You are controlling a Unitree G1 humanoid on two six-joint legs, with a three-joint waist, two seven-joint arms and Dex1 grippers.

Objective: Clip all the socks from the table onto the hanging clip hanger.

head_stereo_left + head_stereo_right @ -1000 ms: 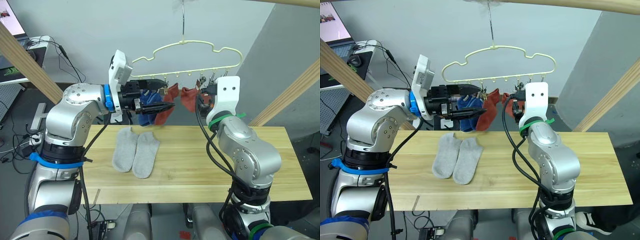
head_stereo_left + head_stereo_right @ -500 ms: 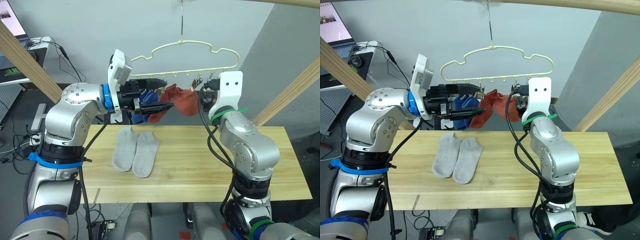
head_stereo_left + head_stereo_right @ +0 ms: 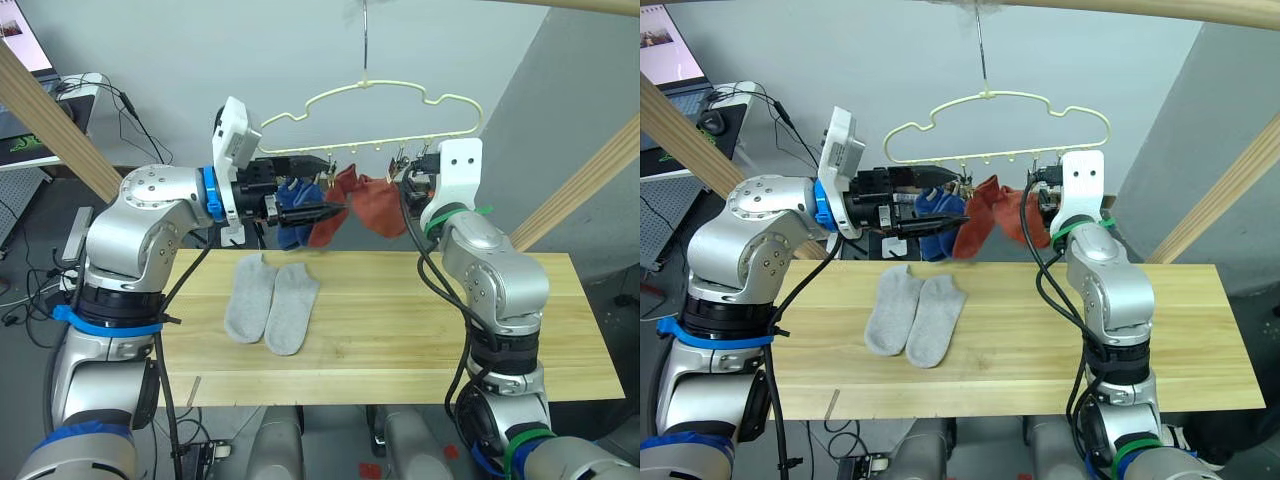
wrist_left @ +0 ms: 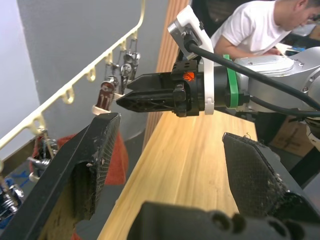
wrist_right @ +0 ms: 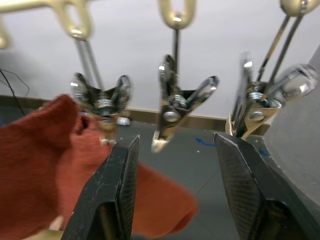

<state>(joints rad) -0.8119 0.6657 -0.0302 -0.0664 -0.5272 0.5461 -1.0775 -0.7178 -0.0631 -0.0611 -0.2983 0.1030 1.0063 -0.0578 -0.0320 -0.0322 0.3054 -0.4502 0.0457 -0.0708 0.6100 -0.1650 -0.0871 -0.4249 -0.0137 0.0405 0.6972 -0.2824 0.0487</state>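
1. Left gripper (image 3: 335, 198), raised beside the clip hanger (image 3: 390, 95); its fingers (image 4: 90, 160) stand apart in the left wrist view and grip nothing; their tips lie just beside the hanging blue socks (image 3: 292, 205) and rust-red socks (image 3: 365, 205)

2. Blue socks, hanging from clips toward the left end of the hanger's lower bar, partly hidden behind the left gripper

3. Two light grey socks (image 3: 270, 298), lying flat and side by side on the table (image 3: 400, 330), touching along their inner edges, below the left gripper and well apart from either gripper; they are the only socks left on the wood

4. Rust-red socks, hung near the middle of the bar; in the right wrist view one red sock (image 5: 47, 150) sits in a clip (image 5: 100, 100), with two bare clips (image 5: 175, 102) beside it

5. Right gripper (image 3: 405, 185), held up at the right part of the bar, its fingers (image 5: 117, 190) apart and holding nothing, facing the bare clips

6. Step in hand, as judged: the red pair appears hung and both grippers are free; the next move calls for an arm to descend to the table, pinch one grey sock by its cuff, and lift it to a bare clip while the other gripper squeezes that clip open
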